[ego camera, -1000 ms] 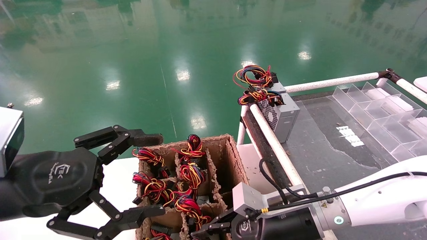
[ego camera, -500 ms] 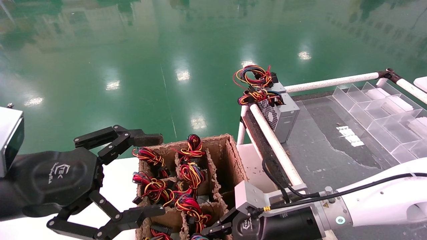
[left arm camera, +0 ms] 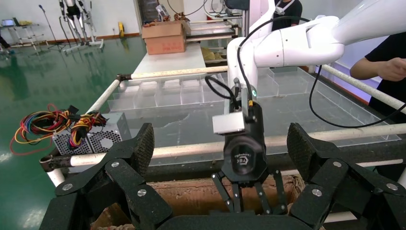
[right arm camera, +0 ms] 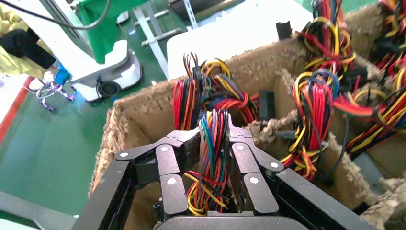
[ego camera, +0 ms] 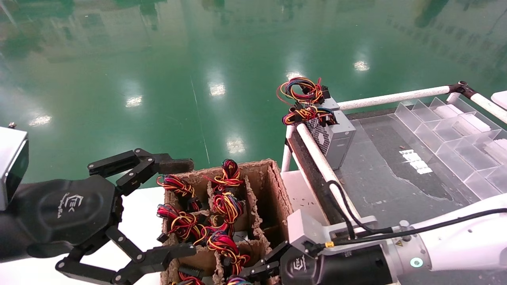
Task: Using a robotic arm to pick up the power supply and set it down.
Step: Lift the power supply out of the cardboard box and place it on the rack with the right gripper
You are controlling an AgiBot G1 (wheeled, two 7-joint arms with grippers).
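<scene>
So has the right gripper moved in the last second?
Yes. The right gripper, shut on a wire bundle, has risen a little, judged against the cardboard box, which stayed put.

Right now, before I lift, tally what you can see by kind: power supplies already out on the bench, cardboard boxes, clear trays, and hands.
Grey metal power supplies with looped wires on the dark bench: 2
Brown cardboard divider box: 1
Clear plastic divider tray: 1
Black claw hands: 2, left hand open, right hand shut on a multicoloured wire bundle
Total: 6
</scene>
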